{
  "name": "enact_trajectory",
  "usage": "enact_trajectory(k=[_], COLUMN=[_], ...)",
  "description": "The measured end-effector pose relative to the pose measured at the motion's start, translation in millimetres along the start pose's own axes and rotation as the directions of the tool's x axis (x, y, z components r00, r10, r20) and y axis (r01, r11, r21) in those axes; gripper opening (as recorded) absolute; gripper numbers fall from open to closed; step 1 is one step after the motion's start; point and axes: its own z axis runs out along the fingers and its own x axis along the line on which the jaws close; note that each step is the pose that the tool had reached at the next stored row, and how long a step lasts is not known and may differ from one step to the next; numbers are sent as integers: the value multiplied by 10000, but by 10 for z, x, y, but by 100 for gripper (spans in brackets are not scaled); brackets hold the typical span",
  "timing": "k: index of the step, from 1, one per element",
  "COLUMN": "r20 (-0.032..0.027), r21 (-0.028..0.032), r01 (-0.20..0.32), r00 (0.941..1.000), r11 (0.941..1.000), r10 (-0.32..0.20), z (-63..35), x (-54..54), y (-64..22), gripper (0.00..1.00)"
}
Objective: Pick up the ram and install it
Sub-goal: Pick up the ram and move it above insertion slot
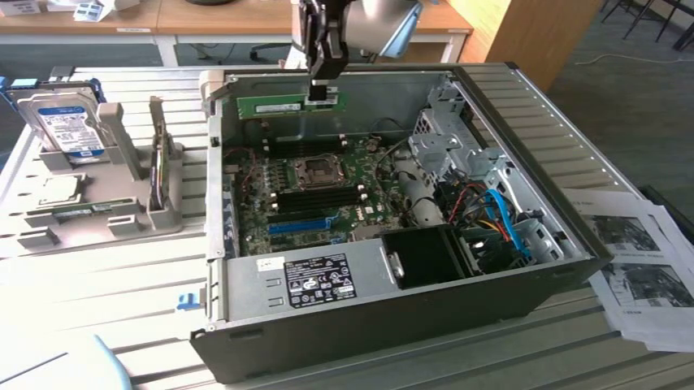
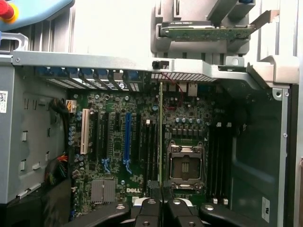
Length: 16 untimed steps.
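On the exterior view's left, a grey holder (image 1: pixel 97 211) on the slatted counter (image 1: pixel 119 301) carries a hard drive (image 1: pixel 67 122) with a blue-white label, well apart from the work.

At centre, the arm's tool (image 1: pixel 320 91) hangs over the open computer case (image 1: pixel 379 325). Its jaws are pinched narrow on the ram (image 1: pixel 276 106), gripping the green stick near its end toward the exterior view's right. The ram is in the air, level, above the motherboard (image 1: pixel 325 219) and clear of it. Its long axis runs across the exterior view from left to right.

Below it, the black memory slots (image 1: pixel 320 195) flanking the CPU socket (image 1: pixel 318 169) run much the same way, so stick and slots appear roughly parallel. In the wrist view the ram shows edge-on as a thin green line reaching out from the tool across the board. It lies between one bank of black slots and the socket, seemingly just beside those slots rather than squarely over one. As it stands, the gap between stick and slot looks to be one of height and a slight sideways offset, not of angle.

Toward the exterior view's right stand the drive cage (image 1: pixel 456 138) and blue cables (image 1: pixel 509 227). Printed sheets (image 1: pixel 639 252) lie on the counter beside the case.
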Motion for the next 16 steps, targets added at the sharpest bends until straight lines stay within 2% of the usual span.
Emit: enact_trajectory(k=[16], r20=[1], r21=[0], r01=[-1], r00=[10000], r11=[10000], r10=[1], z=[-3], x=[3], y=[-145], gripper=[11])
